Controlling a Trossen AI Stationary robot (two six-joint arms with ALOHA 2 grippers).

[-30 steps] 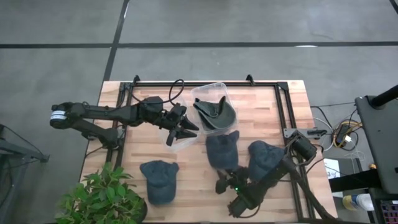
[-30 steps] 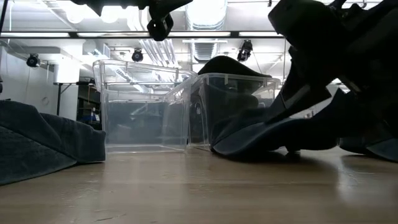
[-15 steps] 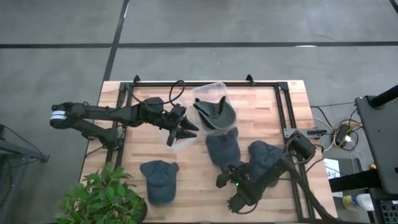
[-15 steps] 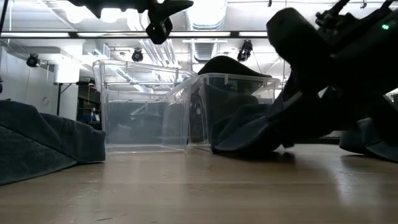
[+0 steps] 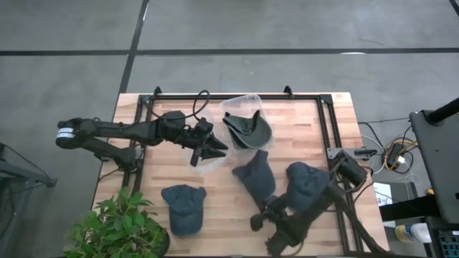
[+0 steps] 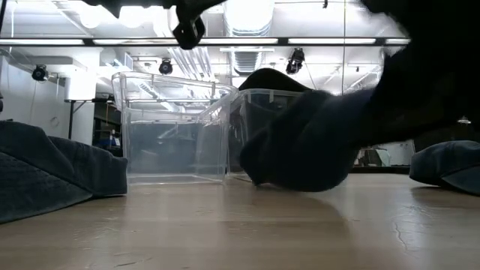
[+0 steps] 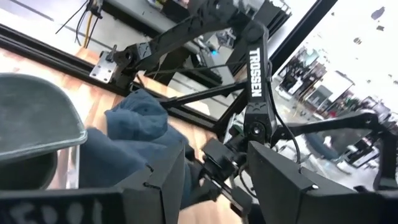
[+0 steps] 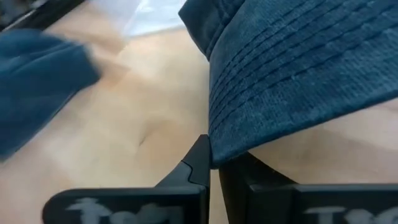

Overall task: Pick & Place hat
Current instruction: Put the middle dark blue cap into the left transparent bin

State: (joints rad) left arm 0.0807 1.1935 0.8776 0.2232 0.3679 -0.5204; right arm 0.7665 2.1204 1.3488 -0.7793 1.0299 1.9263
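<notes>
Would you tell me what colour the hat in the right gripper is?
Dark blue denim with stitched rows on the brim; the hat shows best in the right wrist view.

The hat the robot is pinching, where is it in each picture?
High view: the pinched hat lies mid-table, just below the clear bin.
Low view: the big dark shape right of centre, in front of the bin.
Left wrist view: blue cloth beside the bin's rim.
Right wrist view: its brim fills the top, shut in the right gripper.
Shared landmark: the clear bin.
</notes>
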